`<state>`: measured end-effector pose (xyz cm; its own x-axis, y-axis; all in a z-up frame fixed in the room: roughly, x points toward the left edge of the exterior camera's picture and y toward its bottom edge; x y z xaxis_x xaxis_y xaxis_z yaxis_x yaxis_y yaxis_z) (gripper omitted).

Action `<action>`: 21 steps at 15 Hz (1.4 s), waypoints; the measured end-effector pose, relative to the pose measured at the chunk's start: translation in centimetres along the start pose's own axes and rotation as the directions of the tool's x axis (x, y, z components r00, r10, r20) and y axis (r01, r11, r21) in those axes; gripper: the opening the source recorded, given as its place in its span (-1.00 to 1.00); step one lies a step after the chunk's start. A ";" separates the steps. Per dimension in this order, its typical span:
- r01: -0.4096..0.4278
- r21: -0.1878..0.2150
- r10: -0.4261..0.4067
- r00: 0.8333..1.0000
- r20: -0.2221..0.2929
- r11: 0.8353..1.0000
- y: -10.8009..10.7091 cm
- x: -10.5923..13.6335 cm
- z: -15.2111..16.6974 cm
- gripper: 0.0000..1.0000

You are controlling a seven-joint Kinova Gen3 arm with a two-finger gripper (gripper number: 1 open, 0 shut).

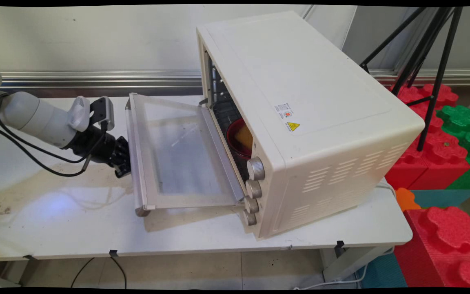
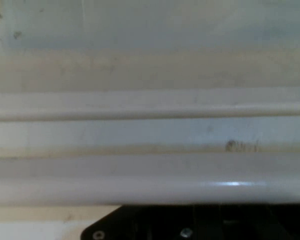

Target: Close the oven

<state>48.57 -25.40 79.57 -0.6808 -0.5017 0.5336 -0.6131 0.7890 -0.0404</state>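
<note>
The gripper [image 1: 124, 161] is pressed against the handle [image 1: 131, 159] of the oven [image 1: 300, 122] door [image 1: 178, 159], which hangs open and nearly level; the handle is not clasped. A red bowl [image 1: 239, 139] is seen inside; were the door pushed hard, the oven could be slid along the table [image 1: 55, 220] or the bowl jolted; stains are seen on the white top; foam blocks [image 1: 443, 151] and a tripod [image 1: 431, 61] are set at the right.
</note>
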 end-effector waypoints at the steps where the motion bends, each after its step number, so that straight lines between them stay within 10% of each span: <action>1: 0.004 0.003 -0.004 1.000 -0.010 1.000 0.0 0.3 0.1 -1.00; 21: 0.011 0.020 -0.005 0.959 -0.283 1.000 -1.1 11.7 -3.9 -1.00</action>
<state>42.81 -30.74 89.18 -0.5369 -0.3847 0.7508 -0.6283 0.7762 -0.0516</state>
